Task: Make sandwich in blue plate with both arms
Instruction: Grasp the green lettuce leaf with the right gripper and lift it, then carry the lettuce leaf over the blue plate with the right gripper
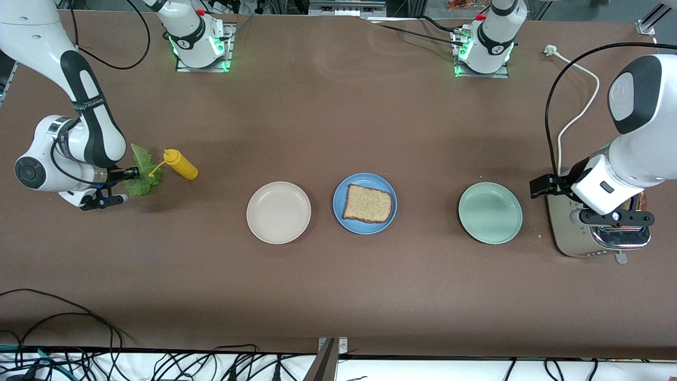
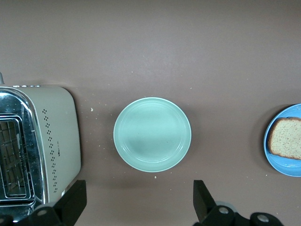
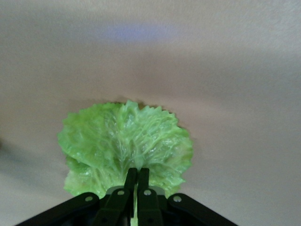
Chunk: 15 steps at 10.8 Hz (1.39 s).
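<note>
Toward the right arm's end of the table from the blue plate [image 1: 365,203], the right gripper [image 1: 128,177] has its fingers pinched on the stem edge of the lettuce leaf [image 1: 143,170], likely to carry it to the bread slice [image 1: 368,203] waiting on that plate. Toward the other end, the left gripper [image 1: 613,216] hangs wide open over the toaster [image 1: 568,233], seemingly for the second slice.

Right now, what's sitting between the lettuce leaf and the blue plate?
In the front view, a yellow squeeze bottle lies beside the lettuce leaf, then a cream-white plate sits next to the blue plate.
</note>
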Tool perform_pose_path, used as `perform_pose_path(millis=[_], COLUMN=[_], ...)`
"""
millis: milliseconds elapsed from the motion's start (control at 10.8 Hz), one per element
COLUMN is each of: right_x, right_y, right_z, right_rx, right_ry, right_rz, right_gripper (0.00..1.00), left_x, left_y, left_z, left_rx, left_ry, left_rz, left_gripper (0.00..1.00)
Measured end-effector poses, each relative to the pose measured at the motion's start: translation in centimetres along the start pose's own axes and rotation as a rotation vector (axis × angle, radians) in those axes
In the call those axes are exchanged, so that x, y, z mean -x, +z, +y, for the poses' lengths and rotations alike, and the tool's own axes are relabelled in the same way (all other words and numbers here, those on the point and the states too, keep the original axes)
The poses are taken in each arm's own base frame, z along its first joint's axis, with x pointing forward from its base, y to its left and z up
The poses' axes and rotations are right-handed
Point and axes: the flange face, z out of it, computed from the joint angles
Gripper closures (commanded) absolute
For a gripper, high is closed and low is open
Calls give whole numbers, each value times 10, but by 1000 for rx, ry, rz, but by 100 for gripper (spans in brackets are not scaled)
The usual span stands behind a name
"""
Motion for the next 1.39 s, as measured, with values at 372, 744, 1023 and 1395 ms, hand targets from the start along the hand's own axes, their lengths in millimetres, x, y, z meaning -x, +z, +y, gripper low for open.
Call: perform_pose_path(millis=[372, 744, 1023, 1395], right_x=[-12, -10, -7, -17], right_y=[-62, -141, -212, -283], right_z=[7, 8, -12, -119], right_rx=[-15, -35, -54, -61], right_ry=[3, 6, -11, 107], right_rz=[-41, -86, -67, -71], right_gripper=[100, 100, 100, 100], left_x=[1, 5, 9, 12], left_y=[-1, -4, -4, -3], left_z=[-1, -18, -40, -38], left_rx=[0, 2, 6, 7], left_ry=[-2, -29, -64, -61], left_rz=[-4, -19, -47, -68], left_gripper=[0, 0, 0, 0])
